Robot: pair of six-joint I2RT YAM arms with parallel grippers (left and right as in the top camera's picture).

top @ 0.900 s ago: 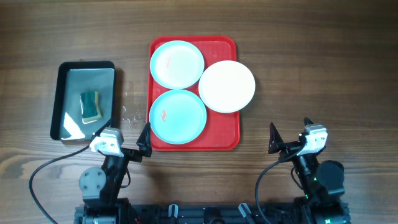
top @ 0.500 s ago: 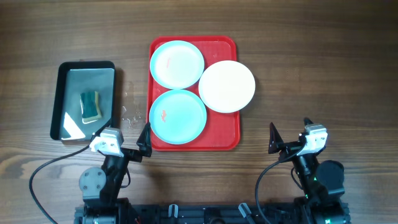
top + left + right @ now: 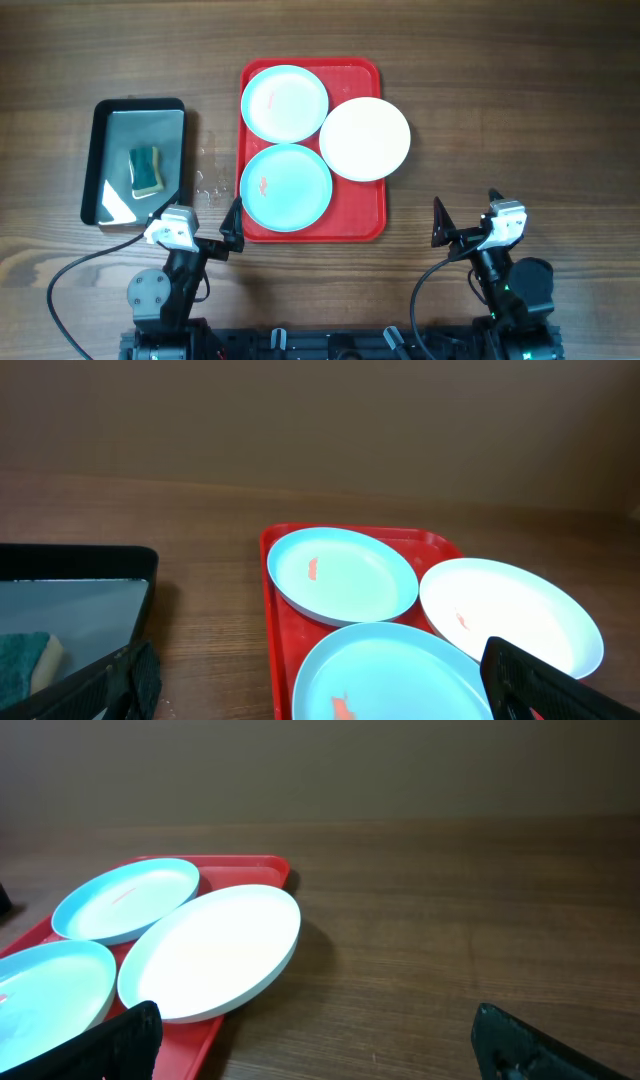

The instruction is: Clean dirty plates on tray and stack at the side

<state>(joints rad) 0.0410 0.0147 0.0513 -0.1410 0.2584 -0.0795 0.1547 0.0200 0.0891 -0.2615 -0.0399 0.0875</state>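
Plates [image 3: 285,186] crowd the tray [image 3: 365,218]; left gripper [image 3: 195,222], right gripper [image 3: 466,216] seemingly spread wide.

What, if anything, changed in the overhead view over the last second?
Nothing visibly changed. The left gripper and right gripper stay open and empty at the near edge. The turquoise plates and white plate remain on the tray, and the sponge in the pan.
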